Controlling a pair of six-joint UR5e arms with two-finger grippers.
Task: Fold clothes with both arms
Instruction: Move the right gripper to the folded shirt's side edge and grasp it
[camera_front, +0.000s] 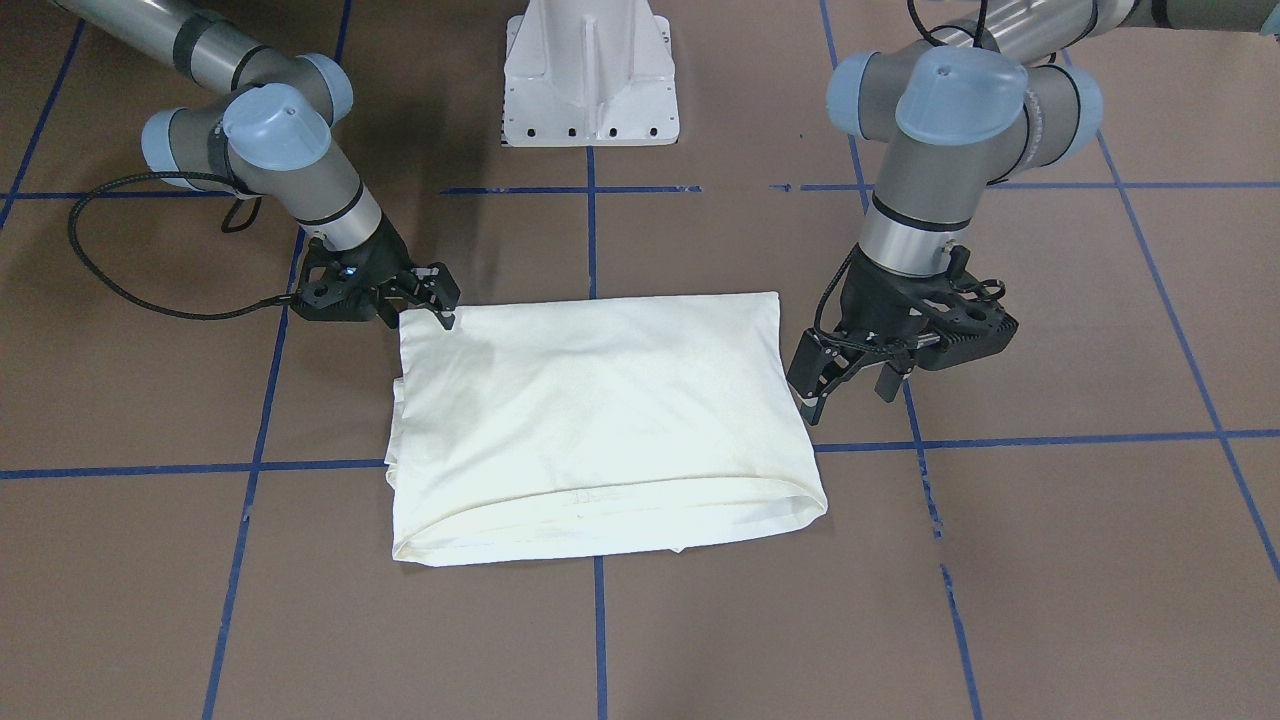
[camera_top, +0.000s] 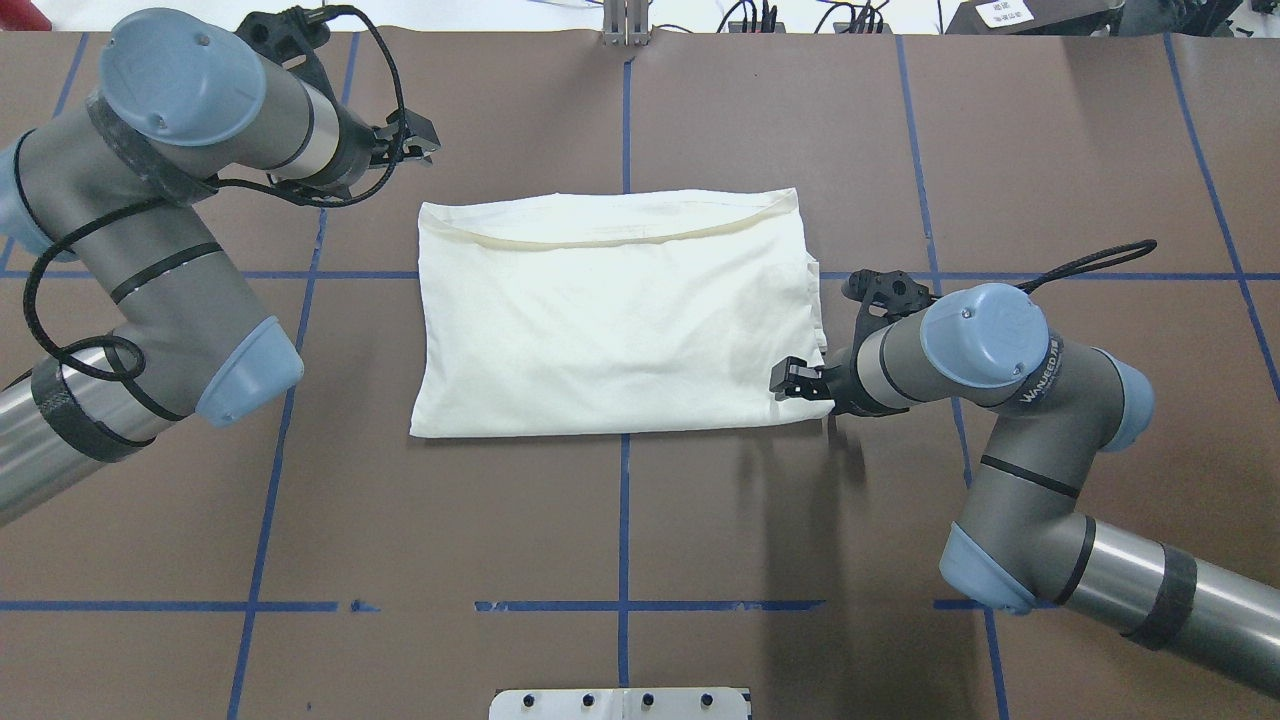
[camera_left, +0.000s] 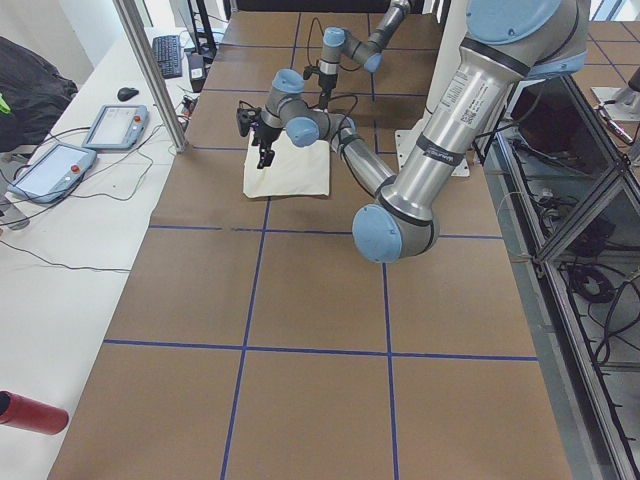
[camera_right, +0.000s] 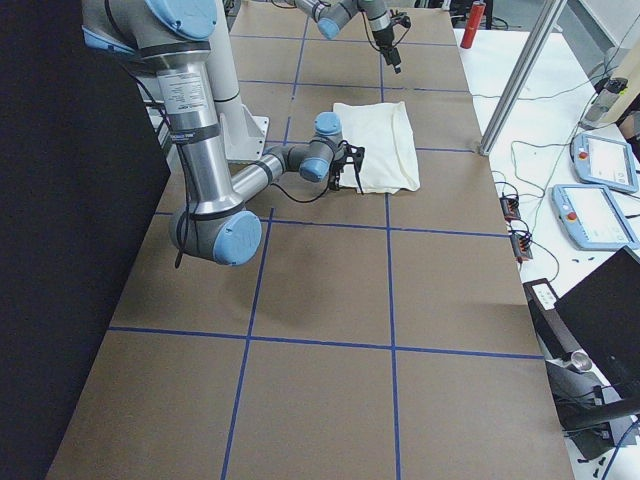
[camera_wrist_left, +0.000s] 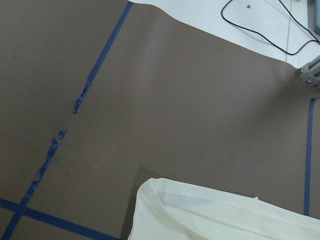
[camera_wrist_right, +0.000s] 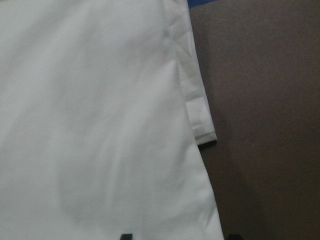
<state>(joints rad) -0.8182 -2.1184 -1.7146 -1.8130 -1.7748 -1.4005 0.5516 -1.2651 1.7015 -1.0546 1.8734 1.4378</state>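
Right claw (camera_front: 425, 305): spread; in the right wrist view its two black tips show apart at the bottom edge, with the cloth's edge running between them. It pinches nothing that I can see.
Right claw position: low at the T-shirt's (camera_top: 620, 320) corner nearest the robot on its right side, over the cloth's edge.
Left claw (camera_front: 848, 392): spread and empty, fingers pointing down.
Left claw position: just off the T-shirt's far corner on the robot's left, apart from the cloth. The left wrist view shows that corner, bare bench, and a white surface with a black cable beyond.
Right arm (camera_top: 1000, 400): bent at the elbow, its wrist reaching in toward the T-shirt.
Left arm (camera_top: 170, 200): bent beside the T-shirt, a black cable looped along it.
T-shirt: folded into a rough rectangle with its plain cream side up. It lies flat on the bench between the two arms.
T-shirt edges: a curved hem edge runs along the side away from the robot. Stacked layers show at the robot's right-hand edge.
Bench (camera_top: 450, 520): brown surface marked into squares by blue tape (camera_top: 622, 520).
Pedestal (camera_front: 590, 70): white, at the robot's side of the bench, well apart from the T-shirt.
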